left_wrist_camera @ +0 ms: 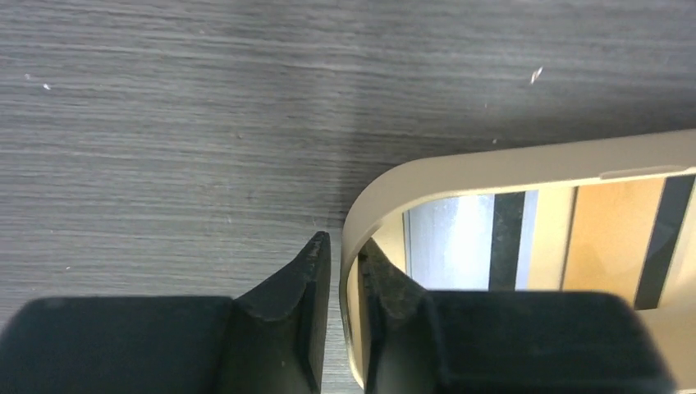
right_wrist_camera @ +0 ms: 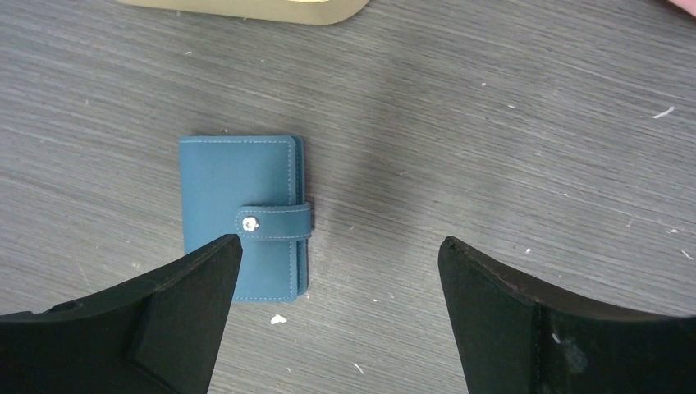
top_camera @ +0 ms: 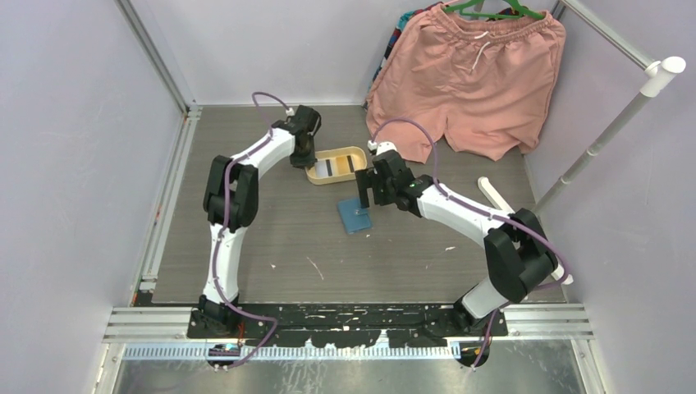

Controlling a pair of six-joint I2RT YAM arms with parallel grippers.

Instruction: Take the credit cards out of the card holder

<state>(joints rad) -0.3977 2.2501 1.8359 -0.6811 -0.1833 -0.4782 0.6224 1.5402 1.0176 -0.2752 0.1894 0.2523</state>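
Observation:
The card holder point(right_wrist_camera: 238, 197) is a teal-blue wallet lying closed on the table, its snap strap fastened; it also shows in the top view point(top_camera: 354, 215). My right gripper point(right_wrist_camera: 339, 240) is open and empty, hovering just above it point(top_camera: 365, 197), with the wallet under its left finger. My left gripper point(left_wrist_camera: 343, 242) is opening to let go of the left end rim of the yellow oval tray point(left_wrist_camera: 492, 168), one finger outside and one inside. Two credit cards lie in the tray: a whitish one point(left_wrist_camera: 451, 242) and an orange one point(left_wrist_camera: 611, 230), each with a dark stripe.
Pink shorts point(top_camera: 472, 78) hang at the back right over the table. A white pipe rack point(top_camera: 615, 123) slants along the right side, with a white tube point(top_camera: 492, 193) lying by it. Small white crumbs dot the grey table. Metal rails line the left and near edges.

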